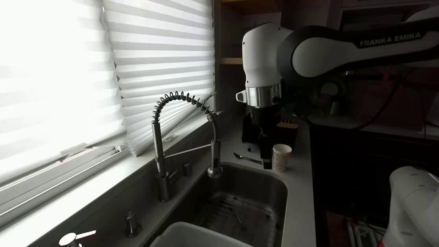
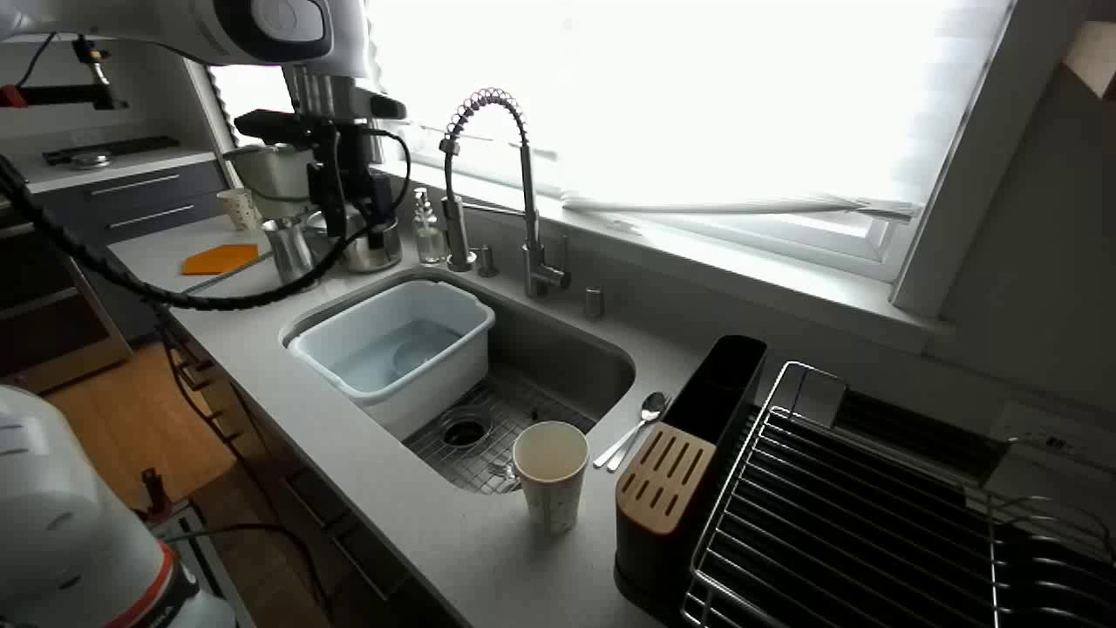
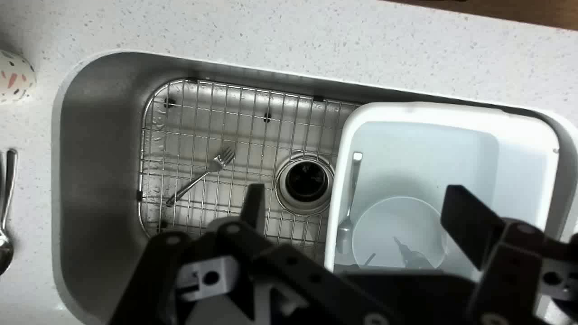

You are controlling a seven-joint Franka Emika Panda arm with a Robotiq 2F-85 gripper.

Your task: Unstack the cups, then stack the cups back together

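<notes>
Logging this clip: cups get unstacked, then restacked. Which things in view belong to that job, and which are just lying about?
Belong to the job:
speckled cup beside the sink; single or nested, I can't tell
far cup, probably; it looks similar
open pincer

Just lying about:
fork in the sink
white tub
spoon
flat orange thing

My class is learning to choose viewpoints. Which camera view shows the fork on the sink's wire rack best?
The wrist view: looking down into the sink, it shows the fork whole, uncovered by the gripper. In both exterior views, only small, unclear traces appear there, too indistinct to confirm.
</notes>
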